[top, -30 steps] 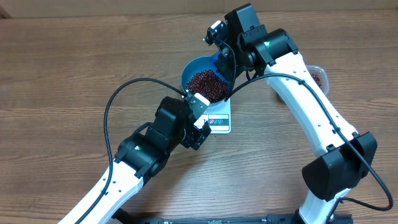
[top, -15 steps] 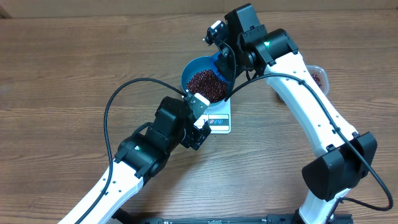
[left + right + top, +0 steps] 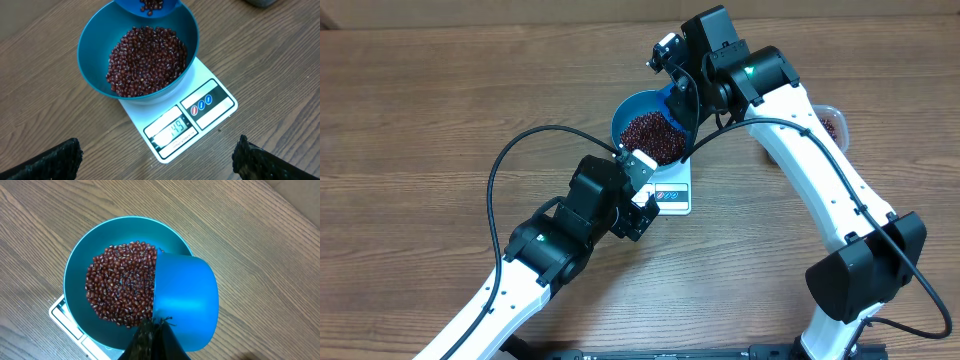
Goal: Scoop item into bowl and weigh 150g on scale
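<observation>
The left gripper (image 3: 157, 162) hangs spread wide and empty just short of the scale (image 3: 207, 102), with only its two dark fingertips showing at the bottom corners of the left wrist view. The bowl (image 3: 90, 55) stands on the scale's far half, about half full of beans (image 3: 147, 60). The beans are small, hard, loose grains that I judge will roll and bounce, so they cannot be pinched and have to be carried in a scoop and tipped out a few at a time. The bowl looks glossy and slippery, and touching it would likely upset the reading. The display seems to end in 49, but its first digit is too faint to read. Over the bowl's right rim the scoop (image 3: 185, 300) tilts toward the heap with a few beans left in it. The right gripper (image 3: 150, 335) has its fingers pressed together on the scoop, and the handle is the sensible hold, though the fingers hide it. Farther right, a clear tub (image 3: 832, 120) of beans is mostly hidden behind the right arm.
</observation>
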Controlling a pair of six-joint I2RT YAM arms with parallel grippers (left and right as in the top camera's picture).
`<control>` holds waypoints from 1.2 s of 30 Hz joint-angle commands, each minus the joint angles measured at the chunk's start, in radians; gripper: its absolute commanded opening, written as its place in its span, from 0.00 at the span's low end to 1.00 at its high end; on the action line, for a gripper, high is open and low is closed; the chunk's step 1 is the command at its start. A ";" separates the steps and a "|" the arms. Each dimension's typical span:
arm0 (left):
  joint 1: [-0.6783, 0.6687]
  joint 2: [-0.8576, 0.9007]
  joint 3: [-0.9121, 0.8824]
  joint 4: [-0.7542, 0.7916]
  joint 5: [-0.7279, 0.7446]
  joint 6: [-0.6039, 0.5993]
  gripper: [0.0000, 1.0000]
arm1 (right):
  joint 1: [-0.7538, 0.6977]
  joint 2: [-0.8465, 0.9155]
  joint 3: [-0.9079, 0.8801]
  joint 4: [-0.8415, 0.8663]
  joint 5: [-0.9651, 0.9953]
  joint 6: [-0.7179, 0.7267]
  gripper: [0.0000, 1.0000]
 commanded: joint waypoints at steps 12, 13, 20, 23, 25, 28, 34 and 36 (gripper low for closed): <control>-0.001 0.007 -0.005 0.000 -0.013 0.020 1.00 | -0.002 -0.049 0.032 0.009 0.035 0.000 0.04; -0.001 0.007 -0.005 0.000 -0.013 0.020 1.00 | -0.002 -0.049 0.032 0.005 0.043 0.000 0.04; -0.001 0.007 -0.005 0.001 -0.013 0.020 1.00 | -0.002 -0.049 0.032 -0.002 0.039 0.004 0.04; -0.001 0.007 -0.005 0.001 -0.013 0.020 1.00 | -0.002 -0.049 0.032 -0.002 0.009 0.003 0.04; -0.001 0.007 -0.005 0.001 -0.013 0.020 1.00 | -0.002 -0.049 0.032 0.002 -0.021 0.003 0.04; -0.001 0.007 -0.005 0.001 -0.013 0.020 1.00 | -0.002 -0.049 0.032 0.006 -0.029 0.003 0.04; -0.001 0.007 -0.005 0.001 -0.013 0.020 1.00 | -0.002 -0.049 0.032 0.010 -0.029 0.003 0.04; -0.001 0.007 -0.005 0.000 -0.013 0.020 0.99 | -0.002 -0.049 0.032 0.013 -0.029 0.003 0.04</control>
